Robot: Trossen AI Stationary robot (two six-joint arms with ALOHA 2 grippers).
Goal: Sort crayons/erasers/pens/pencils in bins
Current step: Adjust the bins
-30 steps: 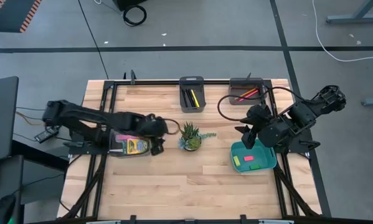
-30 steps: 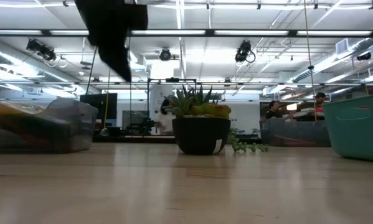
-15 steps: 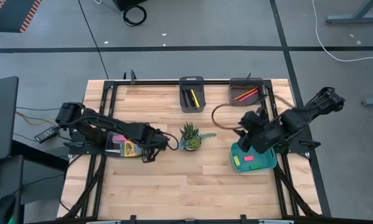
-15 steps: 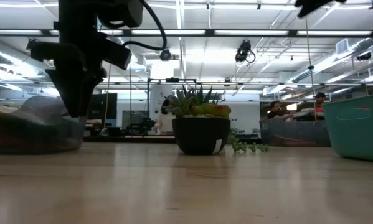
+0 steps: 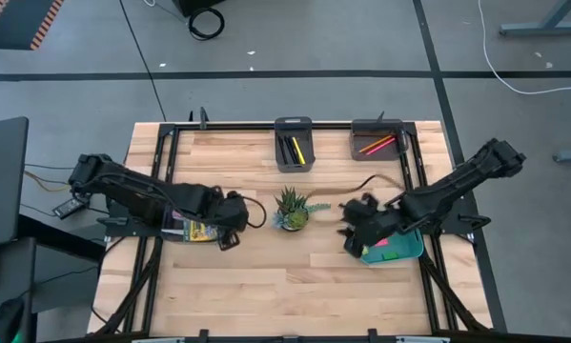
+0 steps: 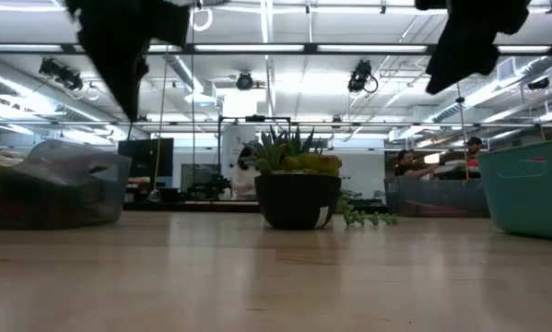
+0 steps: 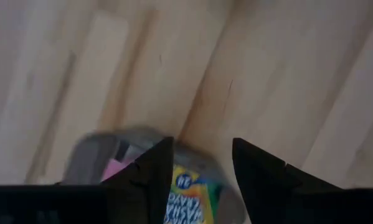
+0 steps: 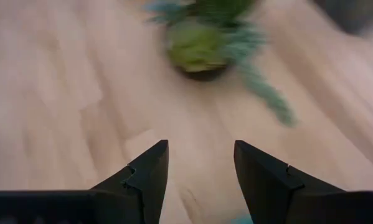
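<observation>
You get bright, even overhead strip lighting, soft shadows, and heavy motion blur on the potted plant (image 8: 202, 43) in your right wrist view.

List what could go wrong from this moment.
1. The right gripper, open and empty, hangs between the potted plant and the teal bin; a swing sideways may knock either.
2. The left gripper, open, sits at the edge of the grey bin holding the crayon box; a low move may nudge that bin.
</observation>
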